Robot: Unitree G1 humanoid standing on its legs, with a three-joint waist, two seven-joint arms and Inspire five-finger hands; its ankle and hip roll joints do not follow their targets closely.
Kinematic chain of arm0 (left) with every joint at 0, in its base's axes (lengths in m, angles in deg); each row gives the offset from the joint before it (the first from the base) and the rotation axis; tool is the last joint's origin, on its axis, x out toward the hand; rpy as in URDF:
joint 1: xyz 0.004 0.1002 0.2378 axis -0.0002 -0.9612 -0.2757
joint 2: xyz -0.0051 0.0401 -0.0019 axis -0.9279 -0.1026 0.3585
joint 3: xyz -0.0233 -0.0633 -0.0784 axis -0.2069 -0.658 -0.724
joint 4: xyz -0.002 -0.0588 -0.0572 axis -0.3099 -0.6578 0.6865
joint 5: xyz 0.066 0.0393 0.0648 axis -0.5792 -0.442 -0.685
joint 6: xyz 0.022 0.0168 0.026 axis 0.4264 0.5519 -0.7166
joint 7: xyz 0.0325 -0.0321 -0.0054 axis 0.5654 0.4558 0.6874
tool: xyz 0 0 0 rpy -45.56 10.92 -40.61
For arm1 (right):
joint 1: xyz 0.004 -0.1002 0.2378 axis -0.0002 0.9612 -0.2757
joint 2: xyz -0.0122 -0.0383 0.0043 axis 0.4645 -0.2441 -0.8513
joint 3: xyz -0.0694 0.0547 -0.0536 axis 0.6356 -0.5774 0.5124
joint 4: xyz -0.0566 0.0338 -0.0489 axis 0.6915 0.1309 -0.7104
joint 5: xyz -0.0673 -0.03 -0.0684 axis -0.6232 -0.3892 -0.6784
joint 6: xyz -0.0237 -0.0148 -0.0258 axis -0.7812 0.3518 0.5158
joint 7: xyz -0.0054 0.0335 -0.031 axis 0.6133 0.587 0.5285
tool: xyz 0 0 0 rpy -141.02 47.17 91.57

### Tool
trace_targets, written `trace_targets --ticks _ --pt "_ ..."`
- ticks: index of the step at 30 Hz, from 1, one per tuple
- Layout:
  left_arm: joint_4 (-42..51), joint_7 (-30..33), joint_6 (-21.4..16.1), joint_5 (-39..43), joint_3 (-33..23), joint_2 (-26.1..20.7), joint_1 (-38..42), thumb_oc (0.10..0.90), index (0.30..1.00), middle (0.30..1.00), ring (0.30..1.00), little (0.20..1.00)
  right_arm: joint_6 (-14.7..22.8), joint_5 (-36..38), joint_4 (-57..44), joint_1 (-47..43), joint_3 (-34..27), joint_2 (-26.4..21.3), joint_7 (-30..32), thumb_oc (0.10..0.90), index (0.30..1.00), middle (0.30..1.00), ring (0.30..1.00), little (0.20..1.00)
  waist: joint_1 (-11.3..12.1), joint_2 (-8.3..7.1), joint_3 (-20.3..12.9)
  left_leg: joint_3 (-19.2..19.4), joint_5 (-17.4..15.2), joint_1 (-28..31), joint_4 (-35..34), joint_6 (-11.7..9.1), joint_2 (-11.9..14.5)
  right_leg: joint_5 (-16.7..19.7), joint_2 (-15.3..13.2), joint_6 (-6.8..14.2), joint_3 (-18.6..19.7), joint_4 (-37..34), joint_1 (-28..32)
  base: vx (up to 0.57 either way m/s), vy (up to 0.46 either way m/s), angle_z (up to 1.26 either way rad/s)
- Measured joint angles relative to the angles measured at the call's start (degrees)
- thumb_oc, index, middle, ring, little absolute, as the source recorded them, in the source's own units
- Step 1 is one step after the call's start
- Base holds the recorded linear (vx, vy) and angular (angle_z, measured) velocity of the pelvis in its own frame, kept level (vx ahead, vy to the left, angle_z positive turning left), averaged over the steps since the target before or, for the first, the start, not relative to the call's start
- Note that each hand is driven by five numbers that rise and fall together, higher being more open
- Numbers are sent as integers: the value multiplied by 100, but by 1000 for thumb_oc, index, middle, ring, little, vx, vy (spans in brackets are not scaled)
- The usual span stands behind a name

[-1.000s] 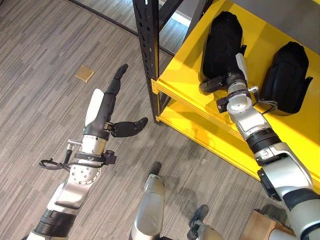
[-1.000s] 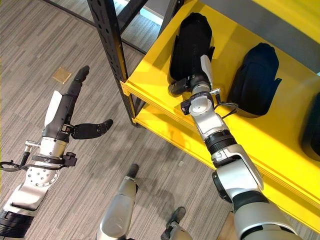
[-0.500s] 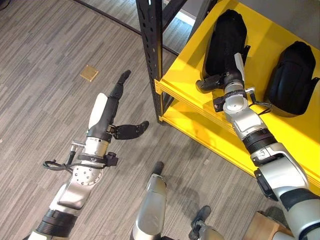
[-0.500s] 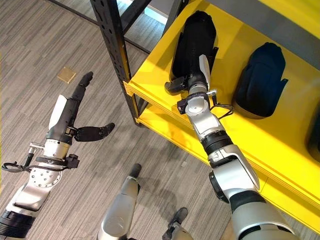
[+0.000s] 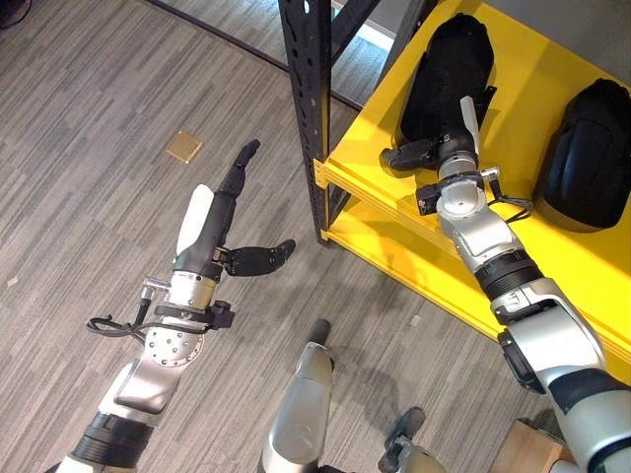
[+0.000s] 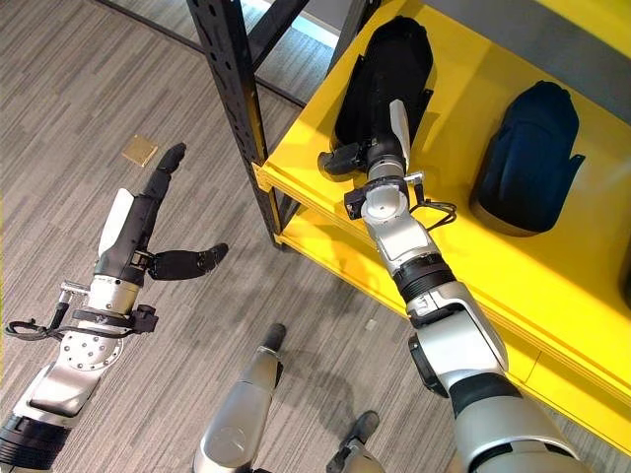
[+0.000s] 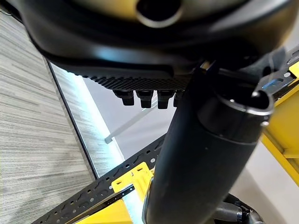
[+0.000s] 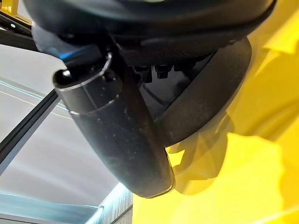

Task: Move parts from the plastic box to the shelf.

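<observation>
Three black moulded parts lie on the yellow shelf (image 5: pixel 367 158): a long one (image 5: pixel 449 64) at the left, a rounder one (image 5: pixel 592 148) to its right and a third farther right. My right hand (image 5: pixel 446 151) rests at the near end of the long part, fingers straight along it and thumb (image 5: pixel 402 156) pointing left toward the shelf's edge. In the right wrist view the thumb (image 8: pixel 117 135) stands out over the yellow board, with the black part (image 8: pixel 201 107) just past the fingers. My left hand (image 5: pixel 212 222) hovers open over the floor, left of the shelf, holding nothing.
A black perforated upright (image 5: pixel 308 89) stands at the shelf's near left corner, between my two hands. A lower yellow shelf board (image 5: pixel 414 276) shows beneath. A small brass plate (image 5: pixel 183 147) is set in the grey floor. A wooden box corner (image 5: pixel 523 448) shows at bottom right.
The whole picture has shifted a little, so the camera moved. My right hand has edged slightly left toward the upright, still at the long part's near end. The left hand keeps its pose.
</observation>
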Motion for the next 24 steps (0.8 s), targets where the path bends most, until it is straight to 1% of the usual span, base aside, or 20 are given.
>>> trace_targets --ticks 4,5,10,13,16,24 --pt "0 76 0 2 35 2 4 900 1000 1000 1000 1000 3 0 -54 -12 -10 -1 231 900 1000 1000 1000 1000 -18 55 26 8 -36 -61 86 30 -49 -1 -45 0 -1 43 -33 0 0 0" --pt "1 81 0 2 64 2 4 900 1000 1000 1000 1000 3 0 -61 -14 -15 0 307 900 1000 1000 1000 1000 -17 81 38 22 -62 -77 138 68 -66 -9 -66 -14 5 69 -36 0 0 0" --pt "2 90 0 -1 227 2 9 900 1000 1000 1000 1000 62 9 -61 -15 -239 59 552 900 1000 1000 1000 1000 -15 85 40 55 -70 -161 163 88 -82 -17 -103 -26 59 131 -149 -4 2 -2" --pt "2 90 -1 -4 240 2 14 900 1000 1000 1000 1000 92 55 -58 -15 -243 63 553 900 1000 1000 1000 1000 -33 89 42 61 -70 -160 188 91 -88 -17 -107 -26 64 136 -156 -7 23 -1" --pt "2 91 -1 -4 240 2 19 900 1000 1000 1000 1000 170 54 -59 -47 -274 66 549 900 1000 1000 1000 1000 -120 184 95 76 -77 -159 235 108 -99 -17 -130 -26 84 172 -160 -3 32 -2" --pt "4 93 2 -4 253 2 47 900 1000 1000 1000 1000 190 59 -58 -45 -282 102 547 900 1000 1000 1000 1000 -184 197 103 174 -105 -150 275 176 -157 -20 -236 -31 150 245 -203 2 11 -2"
